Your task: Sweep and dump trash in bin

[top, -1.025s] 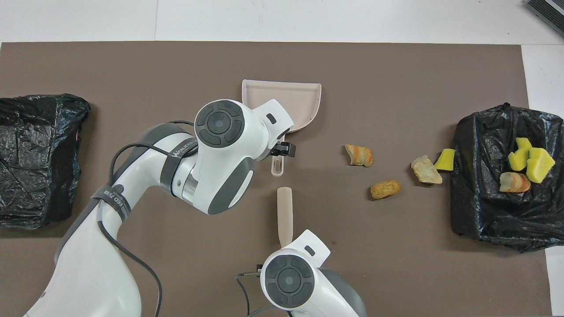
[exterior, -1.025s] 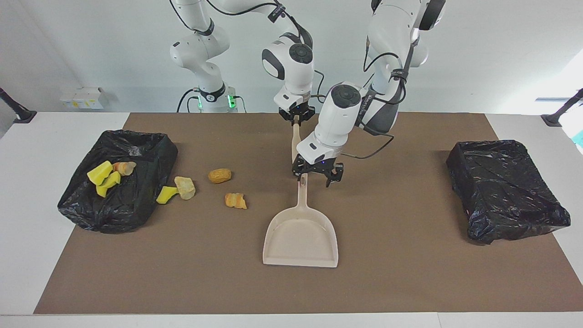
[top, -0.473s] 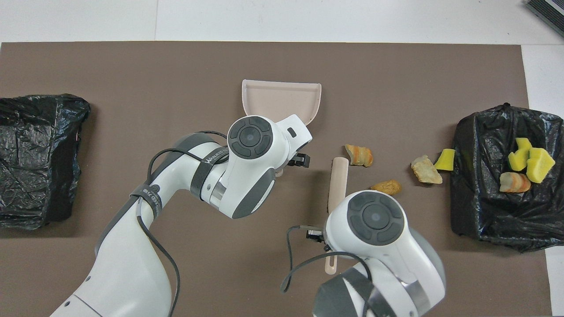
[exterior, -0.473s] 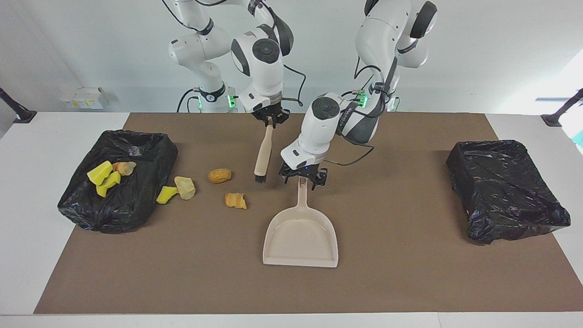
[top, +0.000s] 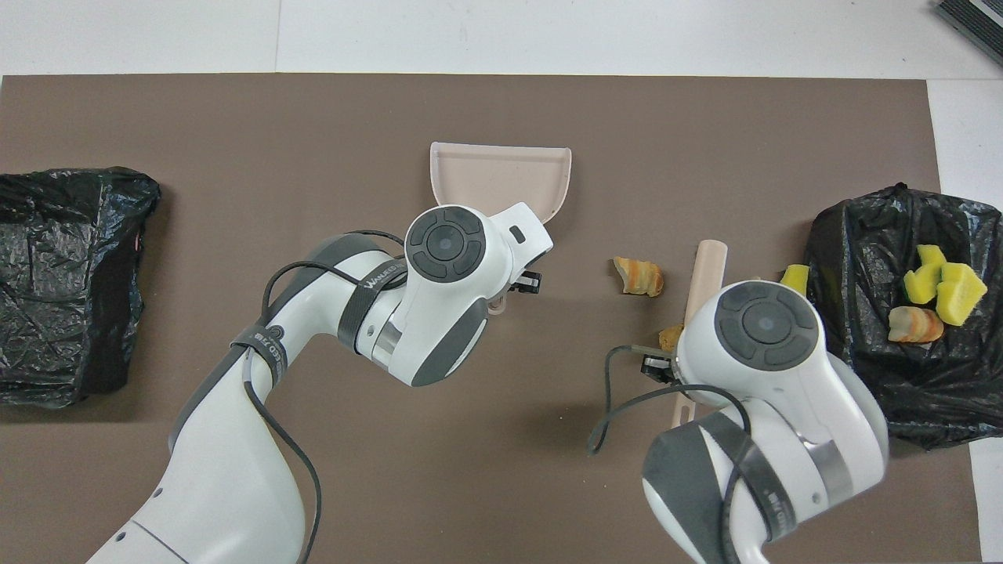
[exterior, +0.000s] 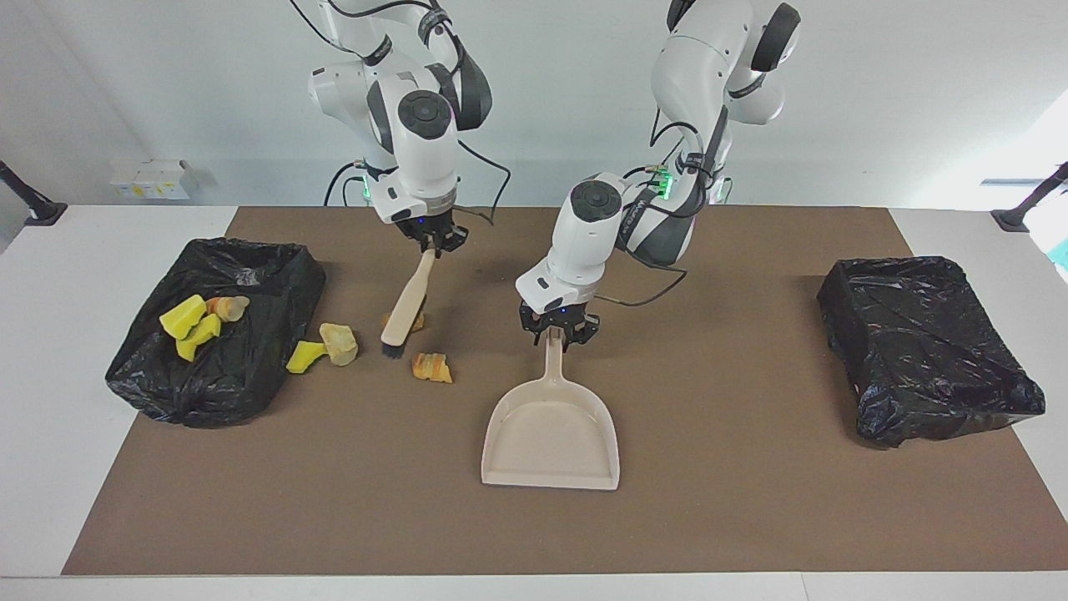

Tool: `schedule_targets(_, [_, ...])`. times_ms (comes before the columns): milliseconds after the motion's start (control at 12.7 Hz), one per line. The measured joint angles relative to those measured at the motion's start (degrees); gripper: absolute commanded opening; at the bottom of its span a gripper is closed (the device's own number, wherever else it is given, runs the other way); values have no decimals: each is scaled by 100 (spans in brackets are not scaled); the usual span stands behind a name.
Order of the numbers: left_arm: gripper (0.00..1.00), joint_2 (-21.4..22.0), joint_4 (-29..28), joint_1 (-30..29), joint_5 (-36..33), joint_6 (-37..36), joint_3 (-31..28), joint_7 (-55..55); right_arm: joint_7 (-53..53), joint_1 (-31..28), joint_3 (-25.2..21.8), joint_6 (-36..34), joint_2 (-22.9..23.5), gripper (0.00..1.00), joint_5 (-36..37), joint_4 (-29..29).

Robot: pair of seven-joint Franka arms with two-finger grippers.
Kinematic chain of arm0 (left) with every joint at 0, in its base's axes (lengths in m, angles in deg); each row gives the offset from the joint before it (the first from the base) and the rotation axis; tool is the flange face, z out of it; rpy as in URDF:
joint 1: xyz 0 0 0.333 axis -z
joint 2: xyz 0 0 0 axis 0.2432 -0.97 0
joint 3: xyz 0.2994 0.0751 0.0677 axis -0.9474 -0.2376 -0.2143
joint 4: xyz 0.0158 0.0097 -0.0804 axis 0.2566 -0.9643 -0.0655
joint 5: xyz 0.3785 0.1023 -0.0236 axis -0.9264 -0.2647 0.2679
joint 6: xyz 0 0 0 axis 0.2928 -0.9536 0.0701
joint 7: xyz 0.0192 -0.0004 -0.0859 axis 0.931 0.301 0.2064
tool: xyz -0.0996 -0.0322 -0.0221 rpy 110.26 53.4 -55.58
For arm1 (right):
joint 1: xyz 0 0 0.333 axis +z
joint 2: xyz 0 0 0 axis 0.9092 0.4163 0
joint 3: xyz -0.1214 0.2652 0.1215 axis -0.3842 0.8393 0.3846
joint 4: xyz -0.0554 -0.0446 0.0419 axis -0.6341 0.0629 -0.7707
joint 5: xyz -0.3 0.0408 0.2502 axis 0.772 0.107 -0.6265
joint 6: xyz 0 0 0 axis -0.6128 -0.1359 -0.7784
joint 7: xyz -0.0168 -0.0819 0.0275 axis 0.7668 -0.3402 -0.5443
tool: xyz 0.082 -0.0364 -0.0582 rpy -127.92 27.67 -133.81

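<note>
Since the earlier frame the right gripper (exterior: pixel 432 244), pinching the brush (exterior: pixel 407 305), had swung over the loose trash (exterior: pixel 432 367) beside the bin (exterior: pixel 250 275); left gripper (exterior: pixel 557 332) jaws were closing on the dustpan (exterior: pixel 551 430) handle; next, sweeping scraps panward.

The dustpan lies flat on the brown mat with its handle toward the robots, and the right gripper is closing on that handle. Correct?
Not quite: the left gripper is at the dustpan handle, as the facing view shows. The right gripper holds the brush over the scraps. The rest stands.
</note>
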Motion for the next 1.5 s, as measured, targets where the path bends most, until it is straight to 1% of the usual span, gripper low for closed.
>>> schedule_targets(158, [0,1,38,-15,-328,-7,-22,-12,-458,-376,-6,-16,4,0,651,-67])
schedule_targets(315, [0,22,77,-45,-751,-34,-35,-58,-1163,-794,-6,-16,13,0,1023,-191])
schedule_targets(394, [0,63,90,-66,-857,-79,-58,-278,-1356,-967,-6,18,32,0,1252,-287])
schedule_targets(473, [0,143,98,-130,-892,-229,-81,-742,-1490,-1103,-4,114,65,0,1415,-395])
schedule_targets(631, [0,428,110,-361,-901,-778,-98,-2013,-1667,-1292,4,282,114,0,1631,-536])
schedule_targets(789, [0,757,98,-634,-906,-1316,-105,-3181,-1811,-1431,9,415,173,0,1687,-608])
schedule_targets(946, [0,1000,-31,-855,-911,-1555,-111,-4426,-1827,-1435,25,609,313,0,1688,-689])
schedule_targets(1104, [0,1222,-326,-1081,-911,-1625,-115,-5623,-1828,-1389,70,793,479,0,1615,-709])
schedule_targets(1183, [0,1322,-539,-1171,-910,-1624,-115,-6150,-1840,-1249,85,834,523,0,1407,-706])
schedule_targets(1341, [0,1499,-986,-1250,-865,-1462,-112,-6654,-1967,-744,107,863,540,0,834,-655])
schedule_targets(1498, [0,1651,-1310,-1249,-624,-1285,-83,-6771,-2139,-306,134,864,554,0,269,-512])
